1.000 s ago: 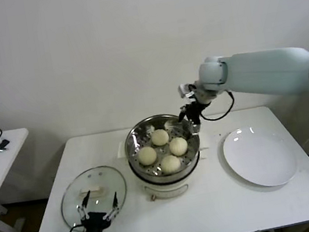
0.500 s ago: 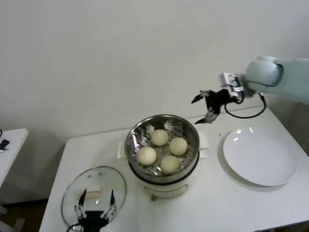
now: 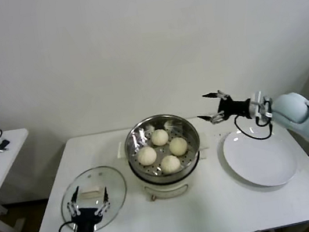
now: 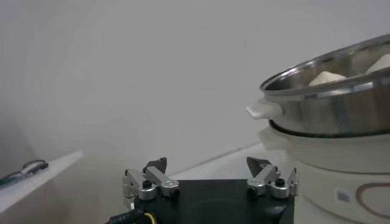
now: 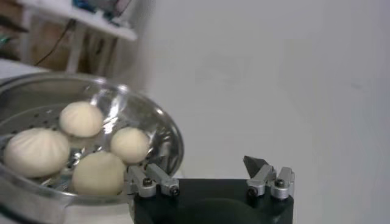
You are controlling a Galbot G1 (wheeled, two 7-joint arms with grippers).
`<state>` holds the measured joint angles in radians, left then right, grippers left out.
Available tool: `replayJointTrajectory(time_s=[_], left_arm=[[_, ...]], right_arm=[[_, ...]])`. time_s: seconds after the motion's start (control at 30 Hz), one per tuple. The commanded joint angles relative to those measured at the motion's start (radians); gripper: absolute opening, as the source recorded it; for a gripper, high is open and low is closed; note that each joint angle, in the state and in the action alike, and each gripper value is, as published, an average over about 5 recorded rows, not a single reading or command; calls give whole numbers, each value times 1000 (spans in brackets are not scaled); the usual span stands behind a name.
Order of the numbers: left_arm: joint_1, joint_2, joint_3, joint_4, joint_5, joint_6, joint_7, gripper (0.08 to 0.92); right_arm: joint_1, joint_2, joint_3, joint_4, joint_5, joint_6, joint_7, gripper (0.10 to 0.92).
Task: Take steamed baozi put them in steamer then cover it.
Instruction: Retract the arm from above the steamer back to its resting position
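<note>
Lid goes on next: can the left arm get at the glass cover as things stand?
Probably yes. The left gripper is held level, open-jawed, well above the cover; nothing lies between them on the table.

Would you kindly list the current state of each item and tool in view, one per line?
Steamer: uncovered, holding four baozi.
Baozi: all four inside the steamer.
Cover: off, lying flat on the table left of the steamer.
Plate: empty, right of the steamer.
Left tool: open, well above the cover's near edge, holding nothing.
Right tool: open, empty, in the air between steamer and plate.
</note>
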<state>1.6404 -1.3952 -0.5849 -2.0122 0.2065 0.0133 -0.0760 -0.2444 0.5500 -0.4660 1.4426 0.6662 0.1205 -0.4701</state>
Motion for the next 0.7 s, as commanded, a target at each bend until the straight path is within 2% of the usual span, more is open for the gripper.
replayJointTrajectory(time_s=[0.03, 0.23, 0.43, 0.57, 0.7], left_arm=[[-13, 4, -9, -2, 172, 16, -3, 823], [-13, 16, -26, -22, 342, 42, -4, 823], [-14, 68, -28, -40, 691, 110, -3, 823], [-23, 102, -16, -13, 988, 140, 4, 823], [-42, 108, 19, 51, 1148, 183, 13, 823]], right_arm=[[-606, 51, 660, 74, -72, 50, 109, 823], [-793, 185, 846, 140, -125, 4, 167, 823], [-943, 331, 1002, 200, -150, -37, 218, 823], [-1015, 394, 1063, 222, -140, -32, 218, 823], [-1057, 428, 1087, 221, -150, -19, 213, 823]])
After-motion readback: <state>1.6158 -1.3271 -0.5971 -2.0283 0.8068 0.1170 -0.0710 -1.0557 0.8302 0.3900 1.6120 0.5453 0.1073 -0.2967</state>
